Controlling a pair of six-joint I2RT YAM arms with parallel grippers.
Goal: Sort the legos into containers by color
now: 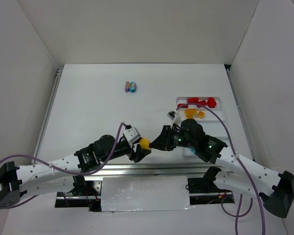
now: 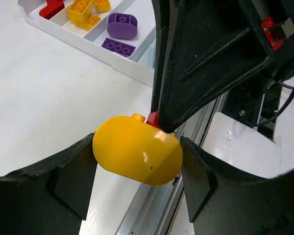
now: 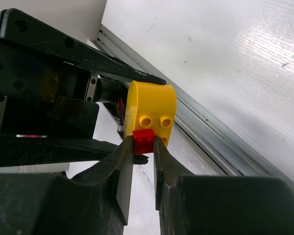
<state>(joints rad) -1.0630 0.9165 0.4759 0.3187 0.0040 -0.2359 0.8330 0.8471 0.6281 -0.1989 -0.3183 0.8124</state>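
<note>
The left gripper (image 2: 137, 164), jaws partly open, clamps the yellow brick (image 2: 137, 149) above the near edge of the table (image 1: 88, 107). The right gripper (image 3: 143, 161) pinches tight on the red brick (image 3: 143, 141) stuck to it, which is mostly hidden between the jaws. The right arm (image 1: 245, 169) covers the near compartments of the tray (image 2: 83, 44).

One white tray (image 2: 132, 68), four compartments. Two purple bricks (image 2: 121, 25) inside. One yellow brick (image 2: 137, 149), one red brick (image 3: 143, 142), one multicoloured cluster (image 1: 131, 87).
</note>
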